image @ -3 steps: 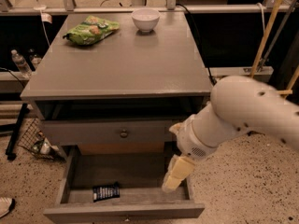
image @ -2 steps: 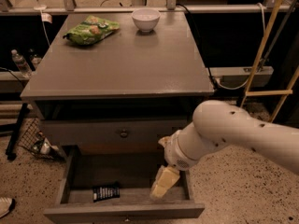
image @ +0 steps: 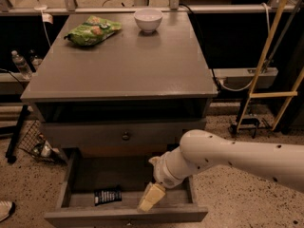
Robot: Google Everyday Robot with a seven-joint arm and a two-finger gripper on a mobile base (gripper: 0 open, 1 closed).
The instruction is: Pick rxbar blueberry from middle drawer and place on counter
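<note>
The gripper (image: 152, 197) has moved. A second ago it hung more to the right, over the right part of the middle drawer (image: 67, 184). Now it is lower in the frame and further left, down inside the open drawer near its front wall. The big white arm (image: 237, 158) has swung in from the right side with it. That brings the gripper closer to the rxbar blueberry (image: 108, 195), but there is a gap between them and it is not touching the bar. I think the reach is about halfway done, and the pick has not begun. The gripper is open.

The rxbar blueberry has not moved. It lies flat on the drawer bottom, at the lower left of the frame, close to the front wall. Its long side runs left to right, with the right end tipped a little higher in the frame.

The counter (image: 128, 61) fills the upper middle of the frame. A green snack bag (image: 92, 31) and a white bowl (image: 148, 19) sit at its far edge.
</note>
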